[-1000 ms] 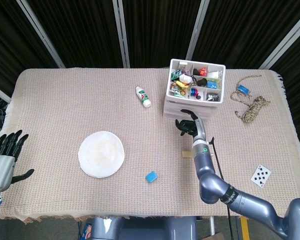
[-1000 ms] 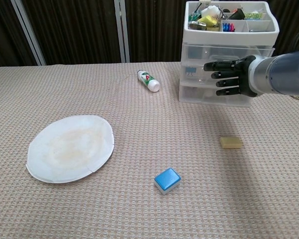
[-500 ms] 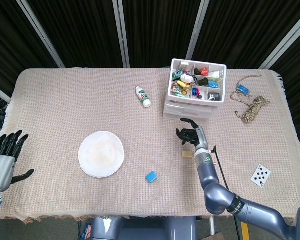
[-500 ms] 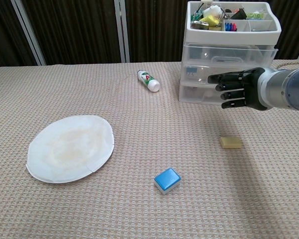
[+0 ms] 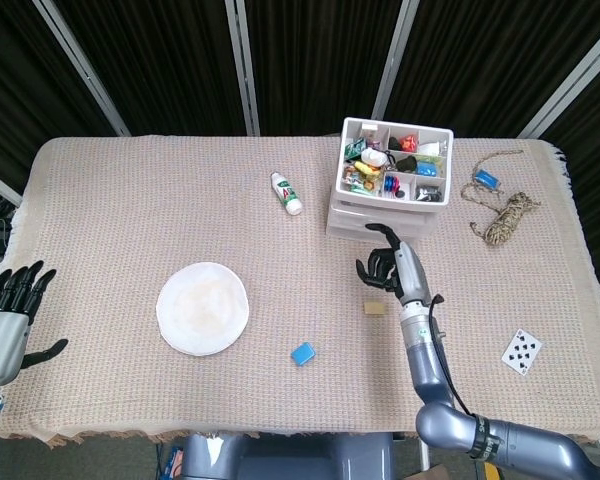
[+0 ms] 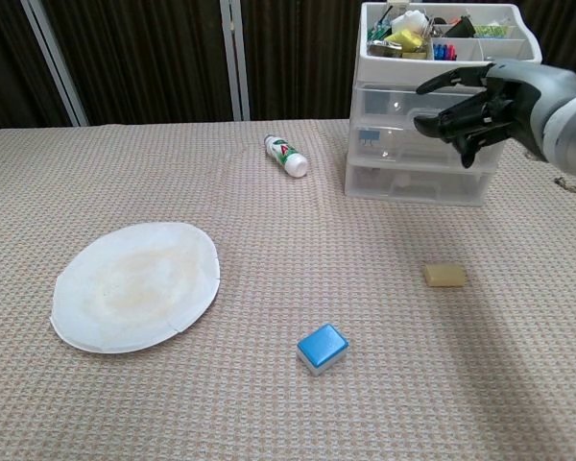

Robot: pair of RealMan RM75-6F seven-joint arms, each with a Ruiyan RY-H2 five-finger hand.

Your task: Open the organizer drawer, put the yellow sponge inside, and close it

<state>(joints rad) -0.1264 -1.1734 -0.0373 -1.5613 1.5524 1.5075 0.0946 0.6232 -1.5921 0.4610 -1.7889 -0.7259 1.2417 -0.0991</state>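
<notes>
A small tan-yellow sponge (image 6: 444, 275) is lying flat on the woven cloth, below and nearer the camera than the right hand (image 6: 480, 108), well apart from it. That hand is hovering empty, fingers spread, before the clear-drawered organizer (image 6: 403, 165). The left hand (image 5: 7, 310) is resting open, far off.

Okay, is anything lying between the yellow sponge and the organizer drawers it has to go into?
Nothing lies on the cloth between the yellow sponge and the organizer. The drawers look closed, though, so the drawer front itself blocks entry. The right hand hangs before the drawers, holding nothing.
</notes>
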